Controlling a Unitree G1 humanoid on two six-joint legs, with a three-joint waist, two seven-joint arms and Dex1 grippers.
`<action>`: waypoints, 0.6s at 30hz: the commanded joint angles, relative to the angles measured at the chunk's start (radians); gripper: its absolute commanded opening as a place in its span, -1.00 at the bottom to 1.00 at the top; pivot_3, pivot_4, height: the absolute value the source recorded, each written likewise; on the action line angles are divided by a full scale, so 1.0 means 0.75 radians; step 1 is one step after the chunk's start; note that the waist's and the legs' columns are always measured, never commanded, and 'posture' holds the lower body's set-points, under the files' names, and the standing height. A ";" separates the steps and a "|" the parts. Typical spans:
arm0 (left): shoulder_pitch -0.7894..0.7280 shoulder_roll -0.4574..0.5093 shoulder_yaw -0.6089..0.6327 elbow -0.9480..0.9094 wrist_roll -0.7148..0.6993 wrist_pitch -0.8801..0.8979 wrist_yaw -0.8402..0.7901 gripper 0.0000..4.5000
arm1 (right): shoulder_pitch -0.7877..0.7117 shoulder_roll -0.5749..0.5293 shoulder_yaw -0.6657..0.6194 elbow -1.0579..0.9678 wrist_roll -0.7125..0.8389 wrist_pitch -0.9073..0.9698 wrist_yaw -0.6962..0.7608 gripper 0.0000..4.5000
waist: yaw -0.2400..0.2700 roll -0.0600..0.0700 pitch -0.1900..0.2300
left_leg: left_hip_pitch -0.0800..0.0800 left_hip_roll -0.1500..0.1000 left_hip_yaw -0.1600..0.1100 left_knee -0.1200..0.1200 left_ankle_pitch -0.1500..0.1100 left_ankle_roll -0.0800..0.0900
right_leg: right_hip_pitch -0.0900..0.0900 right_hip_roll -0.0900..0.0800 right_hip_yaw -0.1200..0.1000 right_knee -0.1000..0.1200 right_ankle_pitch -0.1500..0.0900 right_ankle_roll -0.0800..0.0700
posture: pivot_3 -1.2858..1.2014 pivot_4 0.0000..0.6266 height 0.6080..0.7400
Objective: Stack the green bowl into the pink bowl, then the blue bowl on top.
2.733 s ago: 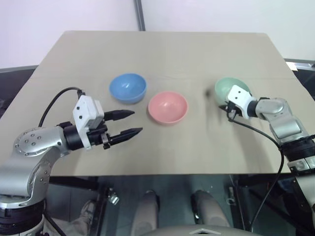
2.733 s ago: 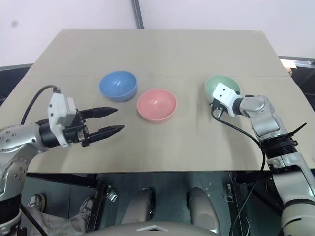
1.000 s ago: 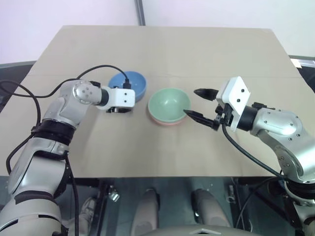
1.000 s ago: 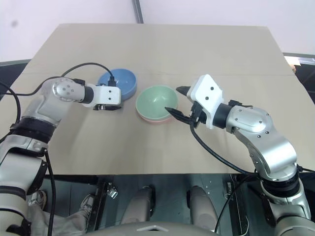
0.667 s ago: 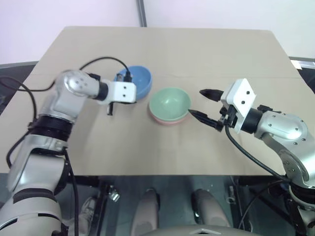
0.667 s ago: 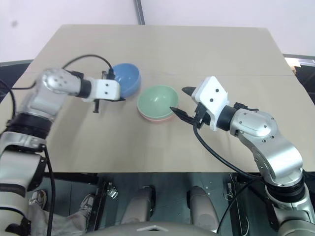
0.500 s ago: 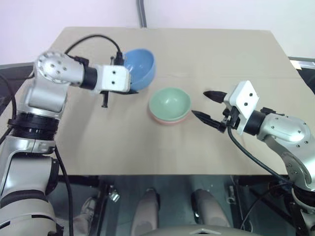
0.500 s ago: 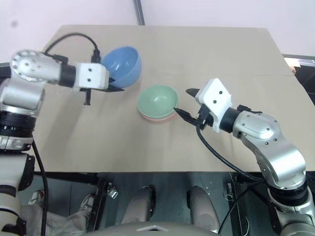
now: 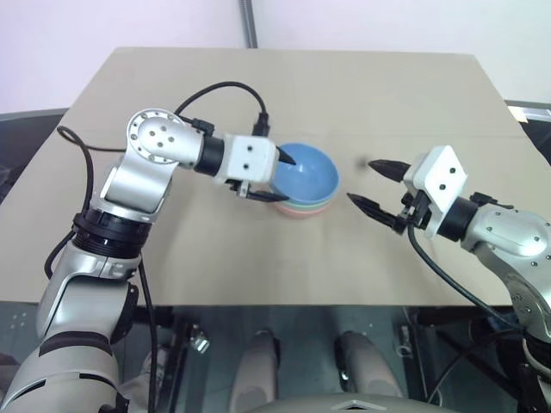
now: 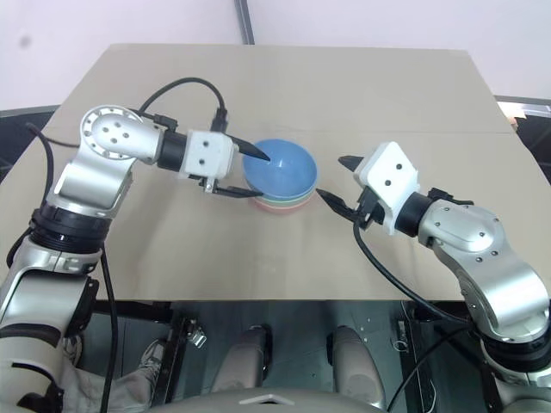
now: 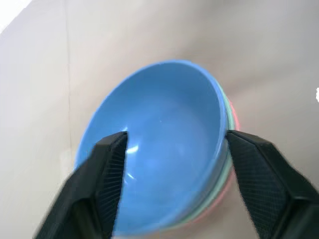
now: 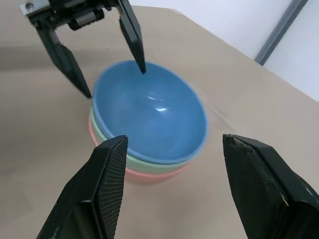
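The blue bowl [image 9: 308, 175] sits nested in the green bowl [image 9: 291, 205], which sits in the pink bowl [image 9: 297, 214], at the middle of the table. My left gripper [image 9: 275, 177] is open at the stack's left side. One of its fingers is over the blue bowl's rim and the other is outside and lower. Neither finger pinches the rim. In the right wrist view the stacked blue bowl [image 12: 149, 112], green bowl [image 12: 144, 162] and pink bowl [image 12: 149, 175] show clearly. My right gripper [image 9: 362, 181] hangs open and empty just right of the stack.
The tan table [image 9: 387, 86] stretches bare behind and on both sides of the stack. Its front edge runs close below both arms. A grey pole [image 9: 248, 21] rises behind the far edge. A black cable [image 9: 219, 90] loops over my left forearm.
My left gripper lifted the blue bowl from the left of the stack, carried it right onto the green bowl and opened. My right gripper drew back slightly to the right.
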 commanded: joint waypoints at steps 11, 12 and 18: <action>0.717 0.073 0.720 -0.405 -0.471 0.503 0.339 0.98 | 0.124 -0.121 -0.243 0.022 0.158 -0.031 0.135 1.00 | -0.016 0.000 0.000 | 0.001 0.000 -0.001 0.000 0.000 0.000 | 0.001 -0.001 0.000 0.000 0.000 0.000 | 0.03 -0.52 1.00; 0.783 0.096 0.766 -0.437 -0.494 0.528 0.332 0.98 | 0.142 -0.138 -0.277 0.022 0.170 -0.027 0.142 1.00 | -0.011 0.000 0.000 | 0.001 0.000 -0.001 0.000 0.000 0.000 | 0.001 -0.001 0.000 0.000 0.000 0.000 | 0.03 -0.52 1.00; 1.140 0.171 0.988 -0.583 -0.628 0.629 0.279 0.98 | 0.290 -0.296 -0.522 0.013 0.323 0.036 0.283 1.00 | 0.007 0.000 0.000 | 0.002 0.000 0.000 0.000 0.000 0.000 | 0.001 -0.001 0.000 -0.001 0.000 0.000 | 0.03 -0.52 1.00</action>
